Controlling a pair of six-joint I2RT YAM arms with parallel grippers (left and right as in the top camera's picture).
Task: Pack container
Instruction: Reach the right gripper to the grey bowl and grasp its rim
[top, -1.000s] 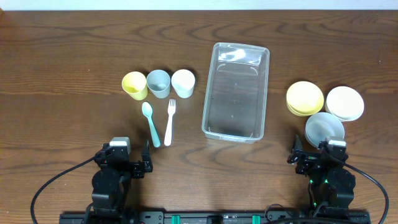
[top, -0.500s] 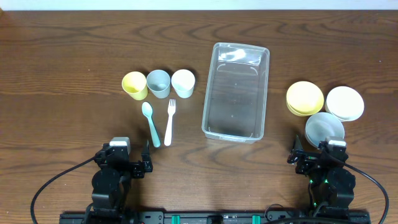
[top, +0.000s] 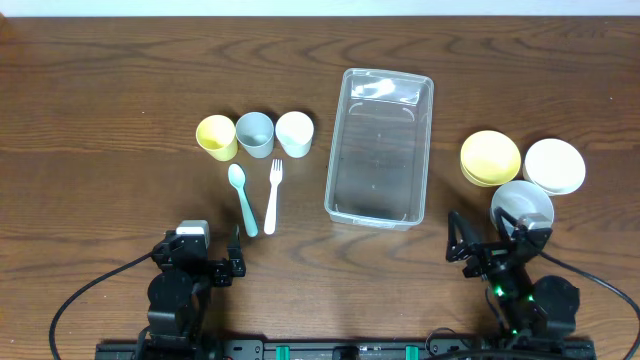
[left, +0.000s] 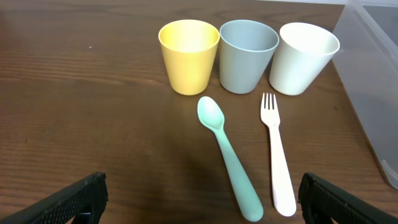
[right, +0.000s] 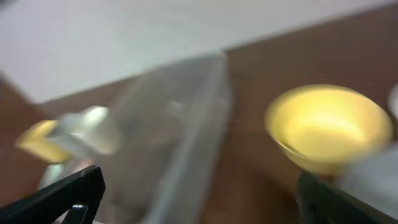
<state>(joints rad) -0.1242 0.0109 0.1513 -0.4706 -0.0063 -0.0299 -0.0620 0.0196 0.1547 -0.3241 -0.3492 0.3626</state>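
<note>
The container (top: 378, 150) lies empty and open-topped a little right of the desk's middle, its long sides running from 12 to 6 o'clock. It touches nothing else. The right end effector (top: 466, 248) is held high at the near edge with the container at about 11 o'clock from it, clear of its near end. The right wrist view is blurred, but the two fingers show at the lower corners, spread wide with nothing between them. The left end effector (left: 202, 190) has the container well off at about 2 o'clock. Its fingers are also wide apart and empty.

At 9 o'clock from the container three cups stand upright in a row, nearly touching: white cup (top: 294, 132) nearest, then grey cup (top: 254, 133), then yellow cup (top: 216, 137). Just near of them lie a white fork (top: 273, 195) and a green spoon (top: 242, 200), side by side, heads toward the cups. At 3 o'clock are three bowls in a cluster: yellow bowl (top: 490, 157), white bowl (top: 554, 165) and pale grey bowl (top: 521, 205), the last just beside the right arm.

The desk (top: 100, 120) is dark wood grain. A pale wall shows beyond its far edge.
</note>
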